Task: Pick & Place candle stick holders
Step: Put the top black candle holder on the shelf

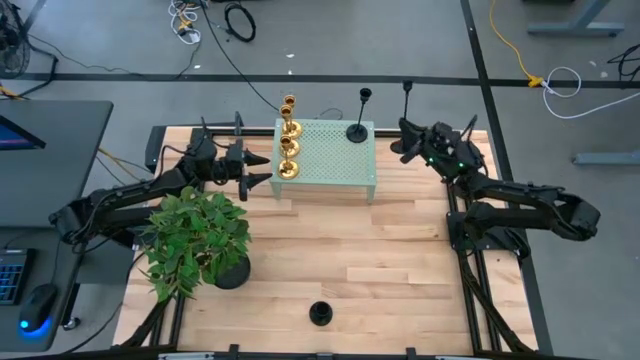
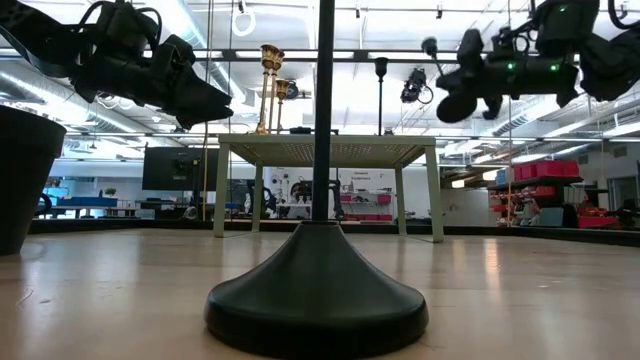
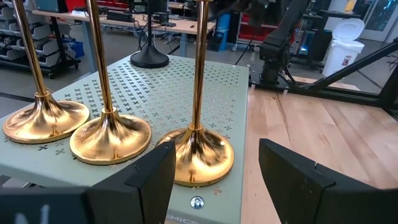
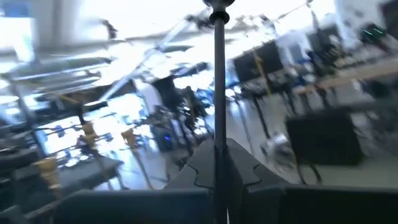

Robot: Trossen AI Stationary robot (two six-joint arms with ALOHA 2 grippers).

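Three gold candle stick holders (image 1: 288, 140) stand on their round bases along the left side of the pale green perforated stand (image 1: 335, 165). A black holder (image 1: 357, 130) stands on the stand's far right. Another black holder (image 1: 320, 313) stands on its base near the table's near edge and fills the low view (image 2: 318, 290). My left gripper (image 1: 262, 172) is open and empty just left of the stand, facing the nearest gold holder (image 3: 198, 155). My right gripper (image 1: 405, 140) is in the air right of the stand, shut on a third black holder (image 1: 407, 100). My right gripper pinches the black holder's thin stem (image 4: 219, 134) between its two fingers. The stem rises past the fingers, with its little cup top (image 4: 217, 5) free at the far end. The holder is lifted clear of the table and the stand. Its round base shows just below the fingers.
A leafy potted plant (image 1: 195, 240) stands at the table's near left, close to my left arm. Bare wood lies between the stand and the near edge. Cables and desks lie beyond the table.
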